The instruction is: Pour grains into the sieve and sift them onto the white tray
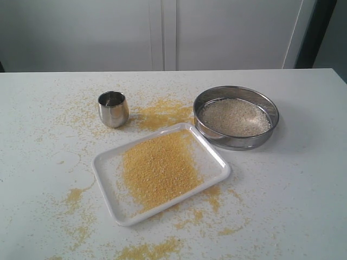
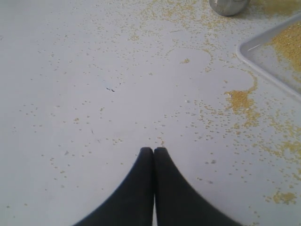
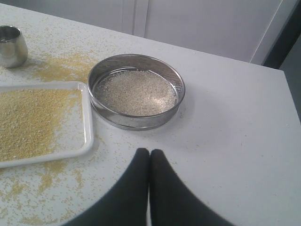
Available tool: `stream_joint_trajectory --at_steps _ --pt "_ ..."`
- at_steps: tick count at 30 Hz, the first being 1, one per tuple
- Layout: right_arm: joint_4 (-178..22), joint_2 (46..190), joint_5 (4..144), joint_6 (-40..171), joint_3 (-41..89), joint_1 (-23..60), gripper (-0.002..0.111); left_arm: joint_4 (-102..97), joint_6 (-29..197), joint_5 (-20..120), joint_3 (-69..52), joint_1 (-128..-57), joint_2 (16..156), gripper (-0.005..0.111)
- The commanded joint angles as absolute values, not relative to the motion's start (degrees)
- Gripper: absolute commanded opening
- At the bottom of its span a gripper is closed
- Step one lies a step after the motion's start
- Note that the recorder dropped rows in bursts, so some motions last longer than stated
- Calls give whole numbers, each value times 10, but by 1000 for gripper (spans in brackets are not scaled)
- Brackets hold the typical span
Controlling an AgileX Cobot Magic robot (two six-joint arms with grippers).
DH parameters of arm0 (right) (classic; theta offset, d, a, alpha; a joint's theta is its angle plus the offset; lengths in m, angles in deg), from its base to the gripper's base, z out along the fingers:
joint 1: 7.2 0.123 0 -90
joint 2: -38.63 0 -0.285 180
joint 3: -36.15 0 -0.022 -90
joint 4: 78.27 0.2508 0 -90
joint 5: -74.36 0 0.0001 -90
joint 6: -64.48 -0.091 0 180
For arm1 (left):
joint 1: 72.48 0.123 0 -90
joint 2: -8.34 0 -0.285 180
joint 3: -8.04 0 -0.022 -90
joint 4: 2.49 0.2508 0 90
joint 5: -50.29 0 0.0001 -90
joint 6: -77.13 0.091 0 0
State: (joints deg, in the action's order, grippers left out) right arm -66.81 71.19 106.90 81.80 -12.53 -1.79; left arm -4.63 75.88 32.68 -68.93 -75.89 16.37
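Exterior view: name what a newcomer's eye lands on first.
The bright heap of yellow meal on the white tray at centre stands out first. Behind it to the right sits the sieve, holding pale grains. Loose yellow spill litters the table around the tray and near the steel cup.

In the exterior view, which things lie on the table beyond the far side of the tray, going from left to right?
cup → patch of spilled yellow meal → sieve
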Motion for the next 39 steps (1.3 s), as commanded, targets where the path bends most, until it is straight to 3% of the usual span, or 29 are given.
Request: stream_joint_trajectory --at_steps 1,24,32,39 --pt "-669 710 1068 818 -128 -15 0 -54 759 330 -692 -758 161 0" --pt "-672 678 1047 818 -140 -15 0 -54 759 329 -692 -758 161 0" --pt "-759 605 1014 622 -181 -15 0 -54 759 329 -692 -758 161 0" --pt "-770 530 1010 618 -242 -15 0 -54 759 329 -692 -758 161 0"
